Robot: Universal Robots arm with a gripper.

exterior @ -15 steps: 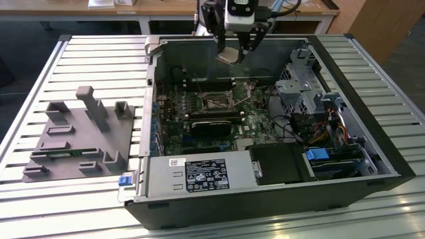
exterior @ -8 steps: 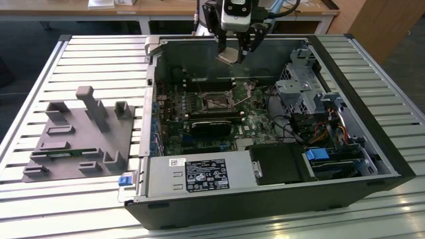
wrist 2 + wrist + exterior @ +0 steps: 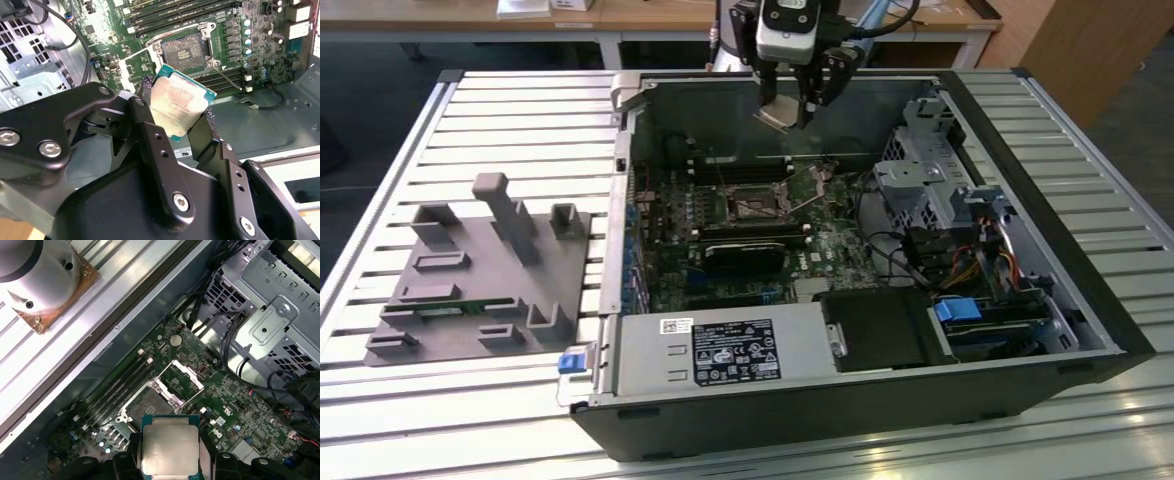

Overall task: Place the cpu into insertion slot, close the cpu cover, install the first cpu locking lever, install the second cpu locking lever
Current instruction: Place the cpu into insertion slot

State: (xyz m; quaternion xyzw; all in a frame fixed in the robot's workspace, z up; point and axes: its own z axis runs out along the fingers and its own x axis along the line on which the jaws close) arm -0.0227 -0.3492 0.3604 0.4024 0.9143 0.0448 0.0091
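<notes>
Silver-topped cpu hangs pinched edge to edge in the gripper at the upper middle of the exterior view, with the insertion slot lying below it toward the frame's centre, well apart

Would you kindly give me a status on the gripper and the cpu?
Gripper shut on the cpu, held above the board. Insertion slot empty, cpu cover open. Nothing seen in the way.

No legible print; small unreadable labels on the power supply in the exterior view
</notes>
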